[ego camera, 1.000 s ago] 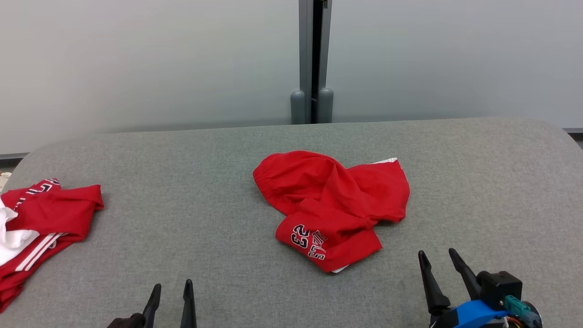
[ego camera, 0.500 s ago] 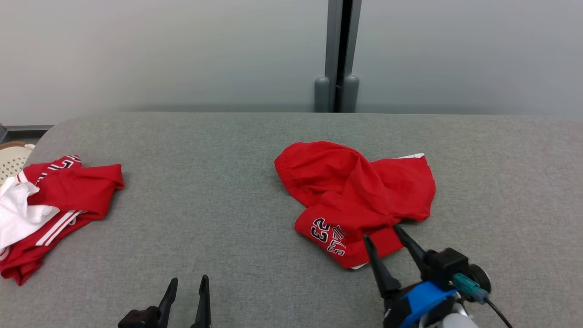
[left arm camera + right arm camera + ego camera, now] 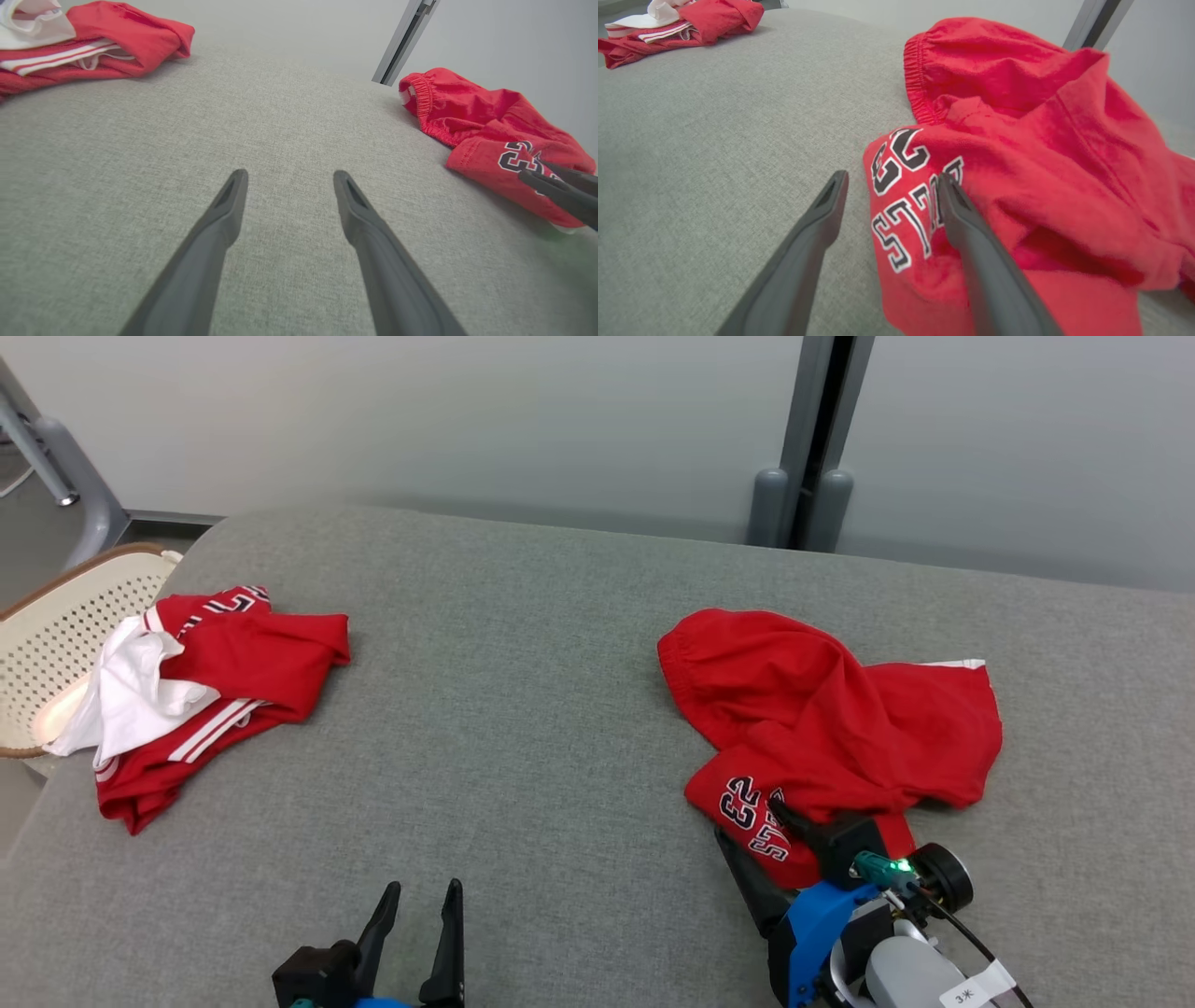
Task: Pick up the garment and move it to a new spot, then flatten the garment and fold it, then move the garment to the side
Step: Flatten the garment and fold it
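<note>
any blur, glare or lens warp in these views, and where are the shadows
Head view: soft even light, no glare, sharp throughout, a faint shadow under the red shorts; a green light glows by the right hand. Left wrist view: wide-angle warp bows the grey fabric surface. Right wrist view: lettering crisp, the shorts' right edge goes soft.

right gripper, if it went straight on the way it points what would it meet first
The shorts: the open right gripper points at the printed leg's edge, straddling cloth and table. Whether it touches yet is unclear.
</note>
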